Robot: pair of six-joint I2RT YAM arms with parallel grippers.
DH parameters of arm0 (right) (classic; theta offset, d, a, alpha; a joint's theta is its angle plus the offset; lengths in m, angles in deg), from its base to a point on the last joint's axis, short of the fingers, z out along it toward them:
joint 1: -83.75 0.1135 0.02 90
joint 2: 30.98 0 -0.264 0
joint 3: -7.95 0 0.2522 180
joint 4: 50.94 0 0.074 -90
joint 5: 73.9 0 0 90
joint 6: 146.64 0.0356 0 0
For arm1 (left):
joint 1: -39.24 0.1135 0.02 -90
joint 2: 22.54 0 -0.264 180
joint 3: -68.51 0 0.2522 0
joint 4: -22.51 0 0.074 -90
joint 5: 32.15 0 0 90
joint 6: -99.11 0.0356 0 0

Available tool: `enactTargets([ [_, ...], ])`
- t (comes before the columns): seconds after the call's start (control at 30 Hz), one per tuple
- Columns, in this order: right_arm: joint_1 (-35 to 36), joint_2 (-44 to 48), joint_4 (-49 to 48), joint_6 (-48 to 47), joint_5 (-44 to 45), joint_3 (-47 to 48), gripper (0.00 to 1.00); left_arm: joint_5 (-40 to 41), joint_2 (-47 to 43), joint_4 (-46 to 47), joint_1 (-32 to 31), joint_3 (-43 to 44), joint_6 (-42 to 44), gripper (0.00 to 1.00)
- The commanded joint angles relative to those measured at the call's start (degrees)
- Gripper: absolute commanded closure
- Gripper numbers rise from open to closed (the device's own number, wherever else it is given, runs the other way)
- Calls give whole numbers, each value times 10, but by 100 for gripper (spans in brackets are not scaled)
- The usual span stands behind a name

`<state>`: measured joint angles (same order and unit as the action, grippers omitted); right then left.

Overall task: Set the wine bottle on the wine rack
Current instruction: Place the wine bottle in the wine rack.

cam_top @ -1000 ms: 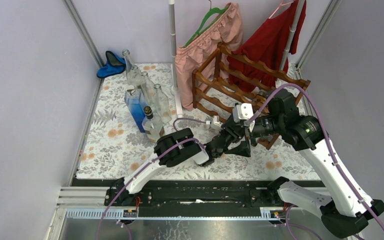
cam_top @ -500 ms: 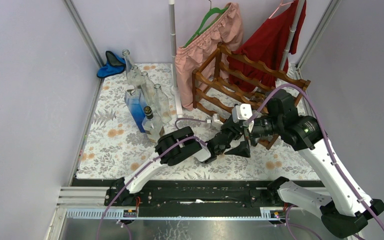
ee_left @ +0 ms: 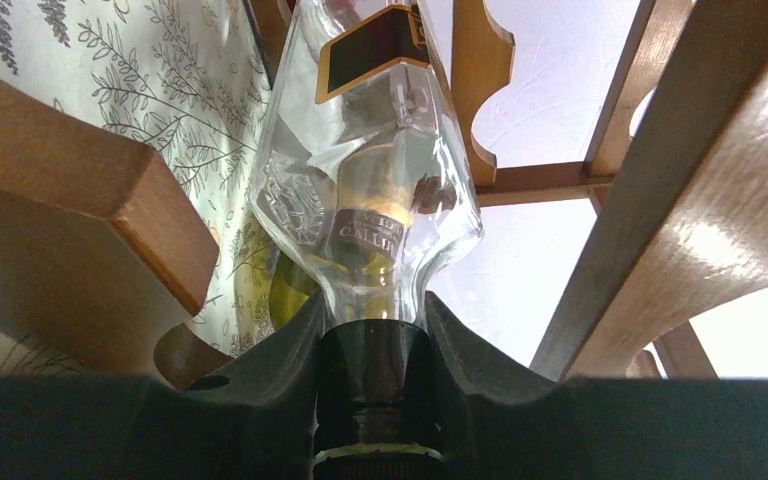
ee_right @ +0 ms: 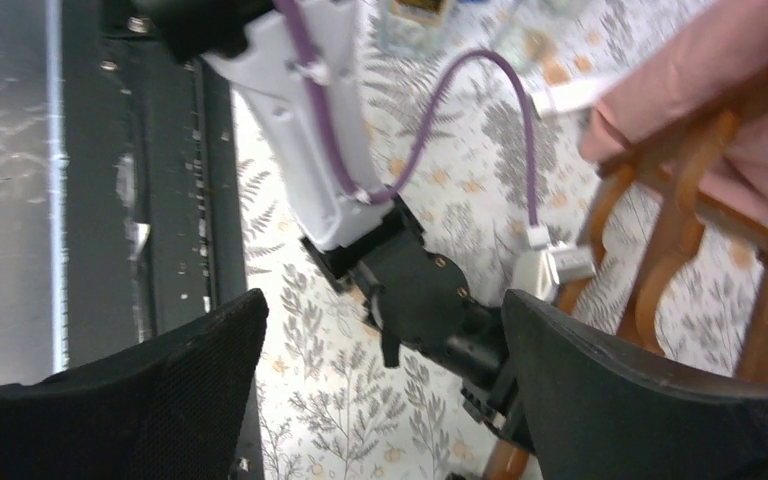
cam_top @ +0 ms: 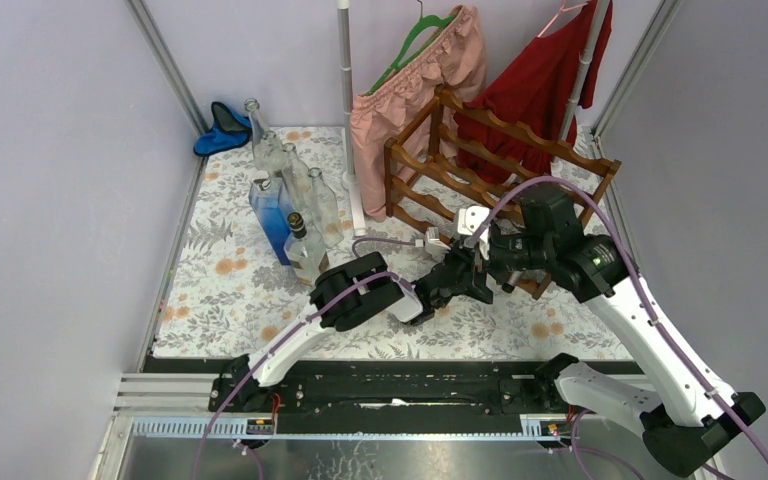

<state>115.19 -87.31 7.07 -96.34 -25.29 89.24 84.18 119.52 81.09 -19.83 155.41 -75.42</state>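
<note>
Step in hand: insertion/seating. L gripper (ee_left: 370,335) is clamped on the dark neck of the wine bottle (ee_left: 365,190), fingers tight on both sides and nearly shut. In L wrist view the clear body points away from the gripper and into the wine rack (cam_top: 505,165), with wooden rails (ee_left: 660,200) on either side of it. Top view puts this at the rack's near side, low tier, but the arms hide most of the bottle there.

Can't tell if the body rests in the scalloped cradles or hangs on the grip alone; no contact point visible. The label end looks well inside the rack, so I'd judge the task mostly done, with only the release left.

R gripper (ee_right: 382,300) has its jaws spread wide and holds nothing. It hovers just above the L gripper at the rack's near side, looking down at L's wrist and cable.

Next move, my guess:
- Lower or push the bottle until both rails carry it.
- Then open L and back straight out from the rack along the bottle axis, w/o dragging the neck.
- R needs to keep off L's cable and the rack's front post. It could steady the neck if the bottle rolls.

Spare bottles (cam_top: 290,200) stand well left of the rack, not involved.
</note>
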Motion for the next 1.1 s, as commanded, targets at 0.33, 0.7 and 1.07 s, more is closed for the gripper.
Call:
enactTargets([
  [0.33, 2, -41, -97, 12, 301, -69, 76, -11, -18, 110, 6, -10, -36, 74],
  [0.7, 44, -90, -235, -44, 503, -175, 86, -21, -7, 100, 10, -6, -51, 72],
  [1.07, 54, -163, -361, -83, 614, -219, 88, -25, -4, 97, 11, -7, -56, 71],
])
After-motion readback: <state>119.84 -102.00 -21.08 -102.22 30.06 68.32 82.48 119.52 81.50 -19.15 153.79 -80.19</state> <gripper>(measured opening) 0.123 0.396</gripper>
